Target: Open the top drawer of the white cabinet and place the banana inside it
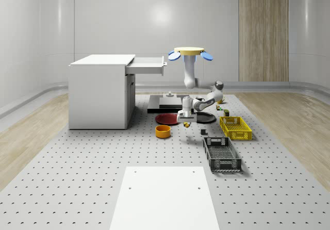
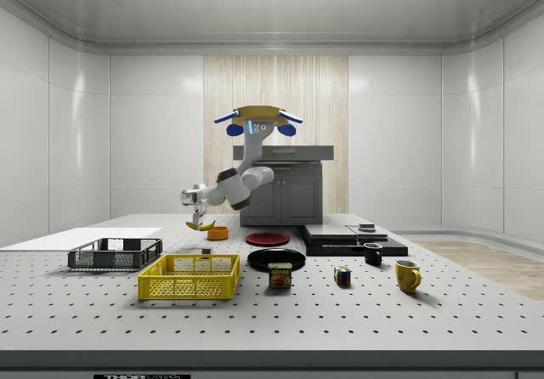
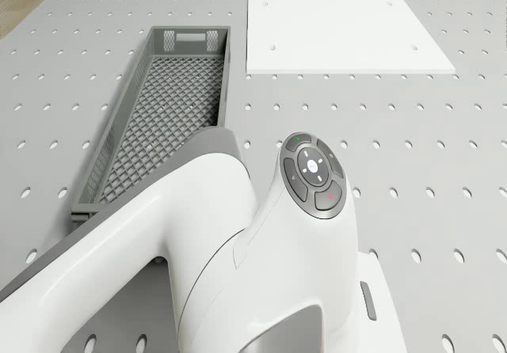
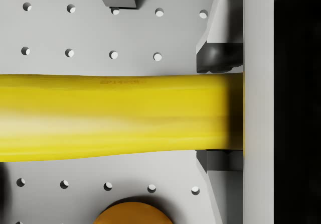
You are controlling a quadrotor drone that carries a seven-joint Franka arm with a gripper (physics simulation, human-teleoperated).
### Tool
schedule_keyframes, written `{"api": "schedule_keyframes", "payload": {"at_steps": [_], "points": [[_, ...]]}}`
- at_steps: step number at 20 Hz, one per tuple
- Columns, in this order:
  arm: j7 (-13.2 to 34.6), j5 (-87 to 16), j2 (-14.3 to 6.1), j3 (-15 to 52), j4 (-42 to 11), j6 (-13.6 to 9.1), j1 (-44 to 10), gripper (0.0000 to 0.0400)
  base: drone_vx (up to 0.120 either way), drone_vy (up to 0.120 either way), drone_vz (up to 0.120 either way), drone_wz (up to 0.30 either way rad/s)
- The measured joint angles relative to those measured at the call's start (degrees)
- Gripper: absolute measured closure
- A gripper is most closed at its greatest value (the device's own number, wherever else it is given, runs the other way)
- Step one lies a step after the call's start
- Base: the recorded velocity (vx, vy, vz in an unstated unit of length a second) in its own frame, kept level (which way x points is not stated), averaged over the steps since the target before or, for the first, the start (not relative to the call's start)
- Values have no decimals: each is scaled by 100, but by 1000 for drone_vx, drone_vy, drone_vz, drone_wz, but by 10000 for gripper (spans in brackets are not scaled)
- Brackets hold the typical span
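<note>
White-walled room, perforated table [image 1: 77, 168]: drawer [image 1: 147, 65] open, drone [image 1: 189, 52] hovering beside the cabinet [image 1: 100, 91], gripper [image 2: 197, 210] clamped on the banana [image 4: 110, 116] above the table. Carry step now. Next, I'd say, lift it to drawer height and swing over the opening.

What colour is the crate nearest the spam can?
Yellow crate, clearest in the side view, beside the can.

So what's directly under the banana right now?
Under the banana, held in the jaws, lies bare perforated table, with the orange bowl at its edge. What sits behind the banana itself is hidden.
</note>
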Motion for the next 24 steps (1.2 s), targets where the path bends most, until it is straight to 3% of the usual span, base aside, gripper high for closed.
{"api": "schedule_keyframes", "payload": {"at_steps": [24], "points": [[-48,-189,-171,-129,-44,80,38,210,-120,0,120,0]]}}
